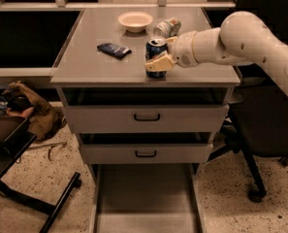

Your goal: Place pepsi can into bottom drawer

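The pepsi can [156, 46], dark blue with a silver top, stands upright near the front edge of the grey cabinet top [85, 62]. My gripper [158, 53] reaches in from the right on the white arm [240, 38]. It is closing on the can, with one yellowish finger [158, 63] across the can's front and the other behind it. The bottom drawer [143, 193] is pulled out toward the camera below the cabinet, a long grey tray with nothing visible in it.
A white bowl [135, 21], a silvery can lying on its side [167, 27] and a dark packet [113, 50] lie on the cabinet top. The two upper drawers [146, 118] are shut. An office chair [264, 130] stands at the right, a black stand [37, 203] and a brown bag [34, 111] at the left.
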Action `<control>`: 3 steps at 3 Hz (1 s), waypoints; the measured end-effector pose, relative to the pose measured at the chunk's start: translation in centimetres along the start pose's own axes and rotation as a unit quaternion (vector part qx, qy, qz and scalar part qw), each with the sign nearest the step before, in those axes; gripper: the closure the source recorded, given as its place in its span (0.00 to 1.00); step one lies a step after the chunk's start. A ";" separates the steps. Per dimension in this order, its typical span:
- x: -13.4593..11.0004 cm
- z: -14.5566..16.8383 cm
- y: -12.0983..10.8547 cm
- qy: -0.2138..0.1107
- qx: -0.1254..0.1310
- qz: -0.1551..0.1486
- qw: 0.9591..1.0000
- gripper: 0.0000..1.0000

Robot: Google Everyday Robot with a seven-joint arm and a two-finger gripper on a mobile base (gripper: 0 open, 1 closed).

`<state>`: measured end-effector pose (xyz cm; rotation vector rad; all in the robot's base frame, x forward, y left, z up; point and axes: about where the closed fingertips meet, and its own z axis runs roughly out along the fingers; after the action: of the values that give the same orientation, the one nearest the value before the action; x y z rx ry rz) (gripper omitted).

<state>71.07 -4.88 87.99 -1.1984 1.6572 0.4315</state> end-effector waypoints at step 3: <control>-2.2 -7.0 8.3 0.027 -0.061 0.013 0.998 1.00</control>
<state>60.39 -5.25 90.81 -1.2885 1.7138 0.5268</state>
